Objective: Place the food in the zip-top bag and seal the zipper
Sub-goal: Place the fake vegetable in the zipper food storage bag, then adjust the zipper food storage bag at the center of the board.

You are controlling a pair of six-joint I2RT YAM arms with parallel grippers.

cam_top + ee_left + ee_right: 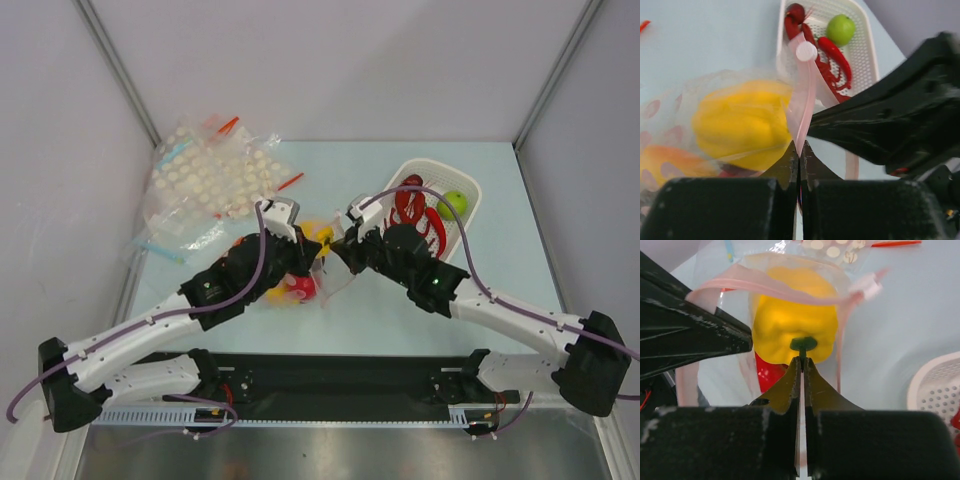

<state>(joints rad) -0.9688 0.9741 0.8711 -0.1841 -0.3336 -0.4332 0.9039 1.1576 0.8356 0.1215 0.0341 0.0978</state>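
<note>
The zip-top bag, clear and crinkly with a pink zipper, hangs above the surface between both hands, holding the yellow bell pepper; the left hand pinches the zipper, fully closed; the right hand is closed at the bag's mouth, its hold unclear. The green apple and lobster lie in a white basket.

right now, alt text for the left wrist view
The left gripper, shut, pinches the pink zipper of a clear zip-top bag holding a yellow bell pepper. The black right gripper reaches in from the right; behind, a white basket holds a green apple and red lobster.
</note>
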